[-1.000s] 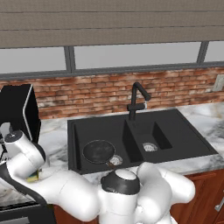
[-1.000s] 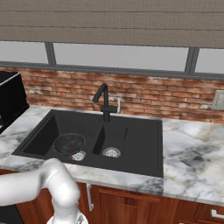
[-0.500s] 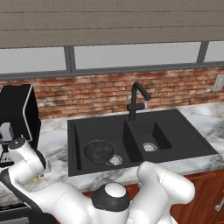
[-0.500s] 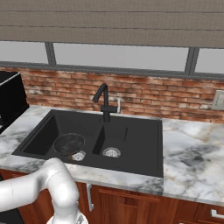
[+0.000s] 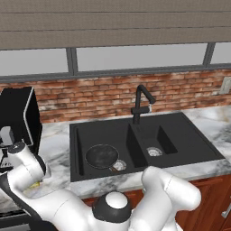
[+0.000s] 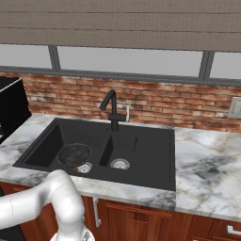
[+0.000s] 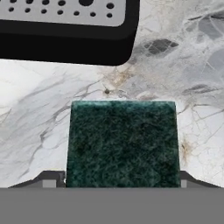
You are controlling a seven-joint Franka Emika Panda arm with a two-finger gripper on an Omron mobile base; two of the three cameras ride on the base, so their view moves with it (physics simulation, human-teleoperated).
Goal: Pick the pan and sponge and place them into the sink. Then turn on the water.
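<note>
Your jaws stood spread, one at each side of the green-topped rectangular sponge (image 7: 123,144). It lay on the marble tabletop (image 7: 39,113), left of the matte black double-basin sink (image 5: 189,144). The round black frying pan (image 5: 102,156) sat in that sink's left basin.

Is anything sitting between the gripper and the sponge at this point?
Nothing visible. In the hand view the sponge lies green side up on the marble counter, its sides bare, with the gripper fingertips flanking it.

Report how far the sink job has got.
Done: the pan lies in the sink's left basin. In hand: the gripper straddles the sponge, green side up, on the marble counter. Left: sponge into the sink, then water; the faucet shows no stream.
</note>
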